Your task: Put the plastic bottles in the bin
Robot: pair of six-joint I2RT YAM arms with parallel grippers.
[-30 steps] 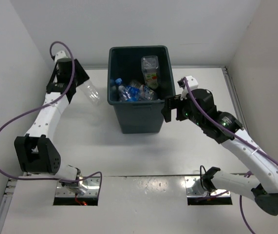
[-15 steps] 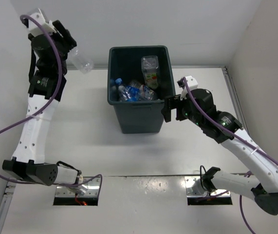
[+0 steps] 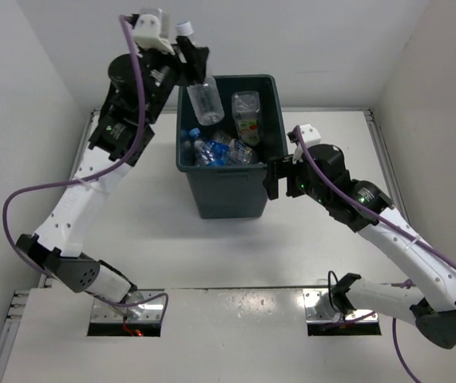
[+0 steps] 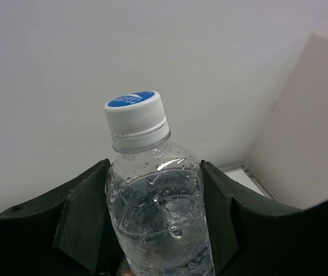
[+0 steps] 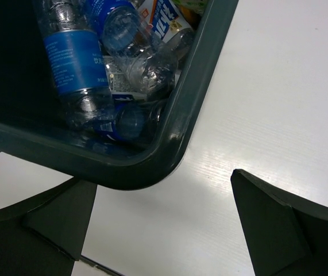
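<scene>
My left gripper (image 3: 192, 65) is shut on a clear plastic bottle (image 3: 204, 100) and holds it high over the back left of the dark grey bin (image 3: 226, 194). In the left wrist view the bottle (image 4: 161, 221) has a white cap with a blue top and sits between both fingers (image 4: 86, 215). Several bottles with blue labels (image 3: 212, 150) lie inside the bin, with a larger bottle with a green-yellow label (image 3: 247, 121) at the back right. My right gripper (image 3: 275, 177) is open and empty at the bin's front right corner (image 5: 169, 155), above the table.
White walls close in the table at the back and on both sides. The bin stands at the back middle of the white table (image 3: 164, 231). Two metal base plates (image 3: 128, 313) sit at the near edge.
My left arm has swung up and to the right with the bottle, from the left of the bin to above its back left. The right arm has stayed still.
</scene>
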